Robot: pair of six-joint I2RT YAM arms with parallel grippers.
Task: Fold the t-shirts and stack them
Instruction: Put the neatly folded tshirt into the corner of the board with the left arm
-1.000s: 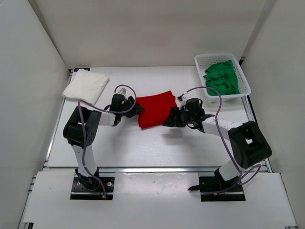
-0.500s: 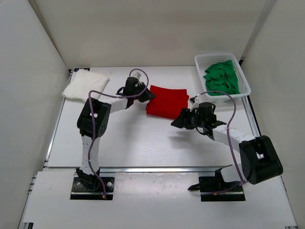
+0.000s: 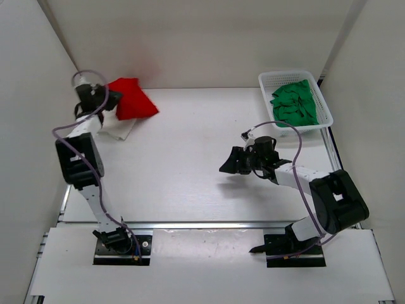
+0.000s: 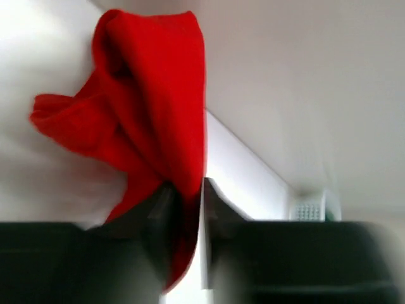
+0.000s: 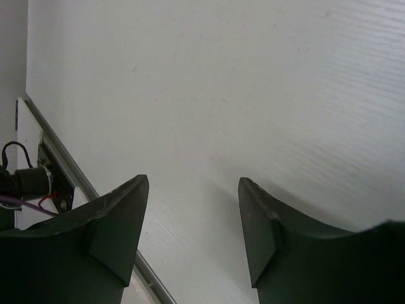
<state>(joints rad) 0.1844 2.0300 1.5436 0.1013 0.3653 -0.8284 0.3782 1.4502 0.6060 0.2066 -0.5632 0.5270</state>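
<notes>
My left gripper (image 3: 107, 96) is shut on the folded red t-shirt (image 3: 131, 99) and holds it at the far left, above the white t-shirt (image 3: 119, 130), which is mostly hidden under it. In the left wrist view the red shirt (image 4: 149, 120) hangs bunched from my shut gripper (image 4: 188, 190). The green t-shirt (image 3: 294, 102) lies crumpled in the white mesh basket (image 3: 323, 95) at the far right. My right gripper (image 3: 226, 164) is open and empty above the bare table in the right middle; in the right wrist view it (image 5: 193, 190) holds nothing.
White walls stand close on the left, back and right. The table's metal rail (image 5: 82, 183) shows in the right wrist view, with a cable and bracket (image 5: 31, 180) beyond it. The basket also shows far off in the left wrist view (image 4: 308, 208).
My left gripper has carried the red shirt from the table's middle to the far left, over the white shirt. My right gripper has stayed almost where it was, open.
</notes>
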